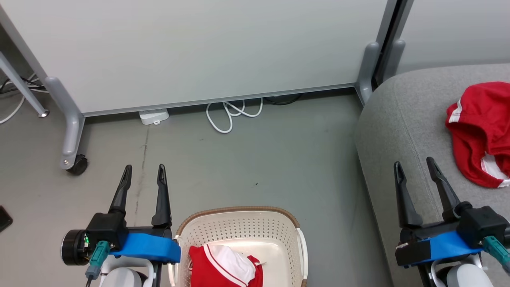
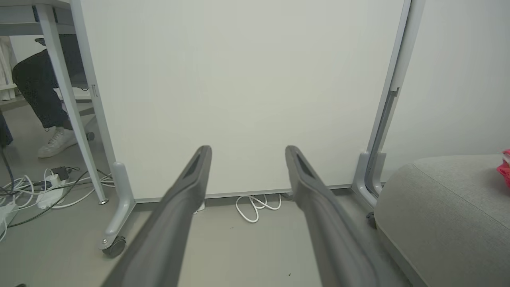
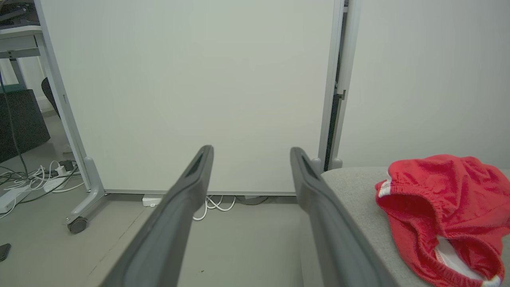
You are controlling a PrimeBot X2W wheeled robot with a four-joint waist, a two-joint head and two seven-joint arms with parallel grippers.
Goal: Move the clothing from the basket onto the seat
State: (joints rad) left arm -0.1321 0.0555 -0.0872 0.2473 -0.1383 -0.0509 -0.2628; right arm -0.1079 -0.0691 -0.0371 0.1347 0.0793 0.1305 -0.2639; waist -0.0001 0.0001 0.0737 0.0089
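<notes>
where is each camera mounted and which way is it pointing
Head view: on the robot's head, looking forward and down at the floor, the basket holding a red and white garment, and the seat; the left gripper and right gripper show, both open.
Left wrist view: on the left wrist, looking along its own fingers at a white partition panel; a person's shoe at far left.
Right wrist view: on the right wrist, facing that panel; red shorts on the seat at right.
Shared: all three show the coiled white cable under the panel.

basket [image 1: 239,209] cut by bottom edge, red garment [image 1: 207,267] inside cropped too, shorts [image 1: 480,127] clipped at right
</notes>
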